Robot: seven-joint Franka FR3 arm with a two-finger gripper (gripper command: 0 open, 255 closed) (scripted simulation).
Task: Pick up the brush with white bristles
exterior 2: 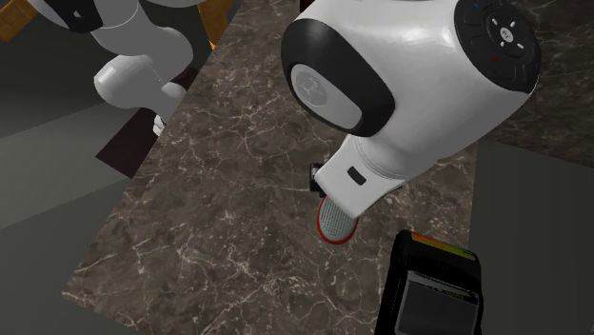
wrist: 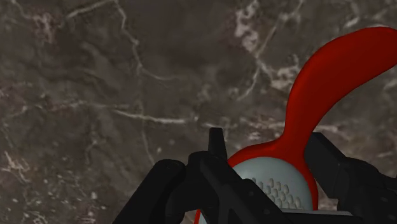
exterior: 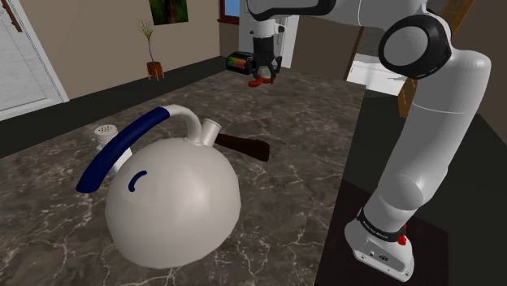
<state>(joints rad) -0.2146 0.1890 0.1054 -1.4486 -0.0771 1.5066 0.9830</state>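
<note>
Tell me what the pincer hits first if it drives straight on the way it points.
The pincer is clasped on the brush, so the brush would press into the marble counter straight ahead. How far off the counter lies is unclear.

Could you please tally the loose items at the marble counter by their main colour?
White: 2 (kettle, small perforated item)
Red: 1 (brush)
Black: 1 (device with a rainbow stripe)
Dark brown: 1 (block behind the kettle)
Total: 5
</note>
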